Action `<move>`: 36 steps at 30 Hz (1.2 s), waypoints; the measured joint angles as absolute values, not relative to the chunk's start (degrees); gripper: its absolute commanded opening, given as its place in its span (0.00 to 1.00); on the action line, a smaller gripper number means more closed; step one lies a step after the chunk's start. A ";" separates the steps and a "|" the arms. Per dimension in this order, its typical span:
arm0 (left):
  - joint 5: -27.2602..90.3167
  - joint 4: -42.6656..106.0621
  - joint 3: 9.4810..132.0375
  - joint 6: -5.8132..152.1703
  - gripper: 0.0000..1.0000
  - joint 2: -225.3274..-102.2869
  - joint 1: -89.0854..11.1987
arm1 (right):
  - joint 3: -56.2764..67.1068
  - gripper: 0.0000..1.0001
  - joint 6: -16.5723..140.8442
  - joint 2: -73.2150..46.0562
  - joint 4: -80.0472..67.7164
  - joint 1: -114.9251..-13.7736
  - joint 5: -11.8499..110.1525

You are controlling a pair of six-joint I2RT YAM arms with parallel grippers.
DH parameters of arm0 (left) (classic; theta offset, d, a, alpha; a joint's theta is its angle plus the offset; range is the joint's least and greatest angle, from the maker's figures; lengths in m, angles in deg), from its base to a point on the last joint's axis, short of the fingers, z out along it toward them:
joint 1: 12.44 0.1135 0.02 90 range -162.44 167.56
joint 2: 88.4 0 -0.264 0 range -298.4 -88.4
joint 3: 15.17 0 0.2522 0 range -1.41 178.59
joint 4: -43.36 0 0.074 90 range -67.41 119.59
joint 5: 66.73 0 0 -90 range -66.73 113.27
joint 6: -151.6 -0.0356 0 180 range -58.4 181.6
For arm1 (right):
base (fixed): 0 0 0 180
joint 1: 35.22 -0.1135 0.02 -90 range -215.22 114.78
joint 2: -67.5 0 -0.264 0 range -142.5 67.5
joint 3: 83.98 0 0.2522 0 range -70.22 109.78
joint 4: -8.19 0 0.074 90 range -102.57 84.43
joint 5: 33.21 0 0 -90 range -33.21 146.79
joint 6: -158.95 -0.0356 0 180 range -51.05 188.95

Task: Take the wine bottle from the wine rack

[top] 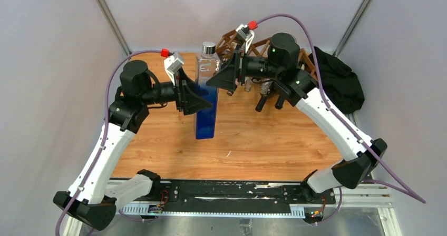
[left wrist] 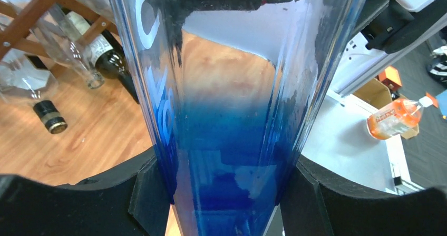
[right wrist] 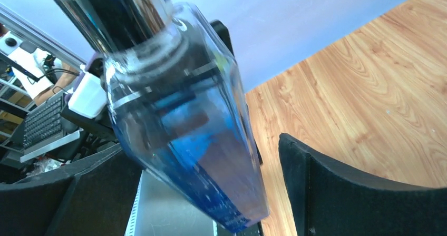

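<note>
Tall square blue-tinted glass wine bottle [top: 205, 124] with silver cap stands upright before the brown wooden lattice wine rack [top: 232, 38], its body clamped between the left gripper's [top: 203, 103] fingers, its shoulder between the right gripper's [top: 216, 79] wide-spread fingers.

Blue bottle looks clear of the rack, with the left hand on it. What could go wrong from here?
1. Slip: only the left hand clamps the blue bottle, on smooth glass; it could slide or twist.
2. Knock: the right hand stands open around the bottle's upper part; a careless withdrawal could tip it.
3. Bump: the right arm sits close to the wine rack, where other bottles lie.
</note>
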State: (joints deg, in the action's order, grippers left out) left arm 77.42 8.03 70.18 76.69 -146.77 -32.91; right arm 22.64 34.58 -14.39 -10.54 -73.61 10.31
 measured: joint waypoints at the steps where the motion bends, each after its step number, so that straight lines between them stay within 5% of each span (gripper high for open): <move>1: 77.81 8.16 69.85 77.08 0.00 -146.62 -32.91 | 23.36 0.89 34.19 -15.15 -9.78 -74.12 10.23; 4: 78.40 8.60 68.87 78.07 0.00 -146.38 -32.87 | 24.72 0.65 34.06 -16.66 -8.75 -75.67 10.23; 6: 79.25 8.58 68.39 79.12 0.01 -146.29 -32.78 | 25.11 0.30 34.73 -17.31 -8.27 -76.54 10.23; 7: 79.63 8.47 68.37 80.08 0.08 -146.11 -32.65 | 25.13 0.15 35.72 -17.49 -8.03 -76.56 9.75; 8: 79.80 8.45 68.32 80.84 0.25 -145.96 -32.61 | 25.15 0.05 36.46 -17.53 -7.90 -76.56 9.55; 11: 79.87 8.40 68.30 80.80 0.88 -145.70 -32.59 | 25.28 0.00 36.83 -17.40 -8.18 -76.85 9.81; 16: 78.20 8.12 68.52 76.73 0.95 -145.26 -32.80 | 25.28 0.00 38.12 -17.64 -12.25 -77.72 11.73; 21: 77.55 7.57 68.98 74.02 0.85 -145.13 -32.78 | 24.87 0.00 39.24 -17.66 -14.37 -77.99 11.87; 29: 80.08 2.63 71.45 71.84 0.39 -147.53 -32.04 | 25.02 0.00 42.47 -17.60 -15.39 -79.14 9.94; 32: 80.91 0.51 72.67 70.70 0.32 -148.41 -32.02 | 27.12 0.01 45.09 -17.95 -19.33 -80.02 11.34; 33: 81.07 0.23 72.83 70.53 0.25 -148.50 -32.02 | 27.82 0.08 45.73 -18.12 -20.33 -80.24 11.71; 36: 81.33 -0.54 72.96 69.76 0.00 -148.58 -32.02 | 28.72 0.66 46.97 -18.34 -22.15 -80.63 12.48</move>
State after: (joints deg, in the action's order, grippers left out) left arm 81.33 -0.54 72.96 69.76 -148.58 -32.02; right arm 28.72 46.97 -18.34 -22.15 -80.63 12.48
